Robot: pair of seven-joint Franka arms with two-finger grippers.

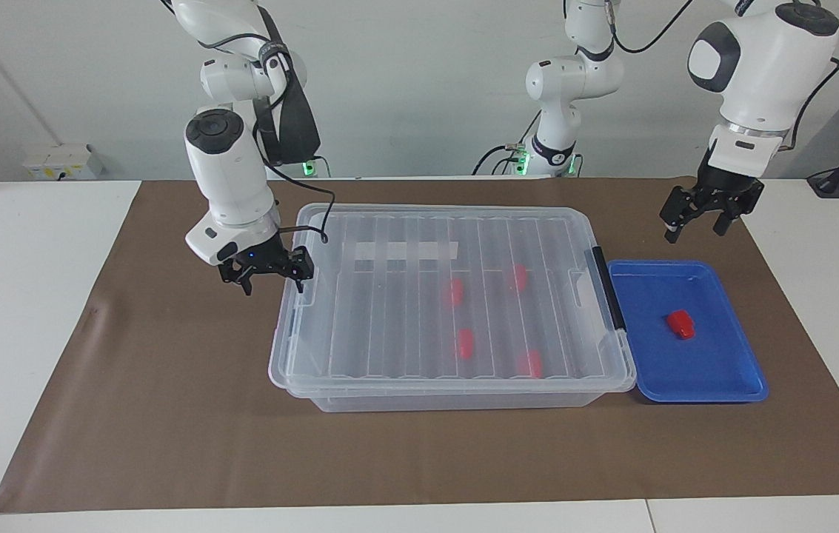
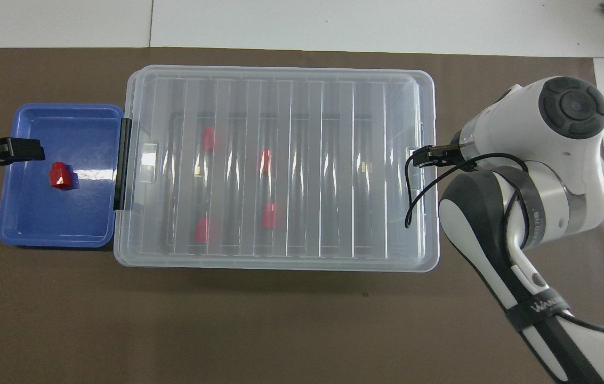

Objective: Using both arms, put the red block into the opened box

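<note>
The box point(image 1: 456, 386) is a large clear bin in the middle of the mat, and its ribbed lid point(image 1: 389, 244) lies shut on it. Several red blocks show through the lid. One more red block point(image 1: 680, 324) point(image 2: 60, 176) lies in the blue tray point(image 1: 730, 385). My right gripper point(image 1: 272, 284) point(image 2: 424, 158) is open, low at the box's point(image 2: 280, 265) end toward the right arm. My left gripper point(image 1: 693, 233) point(image 2: 24, 150) hangs open over the tray's point(image 2: 19, 234) end away from the box, above and apart from the red block.
The blue tray sits against the box's end toward the left arm, next to the black clip point(image 1: 609, 289) point(image 2: 122, 162). A brown mat point(image 1: 167, 414) covers the table under everything. The right arm's cable point(image 2: 413, 197) loops over the lid's end.
</note>
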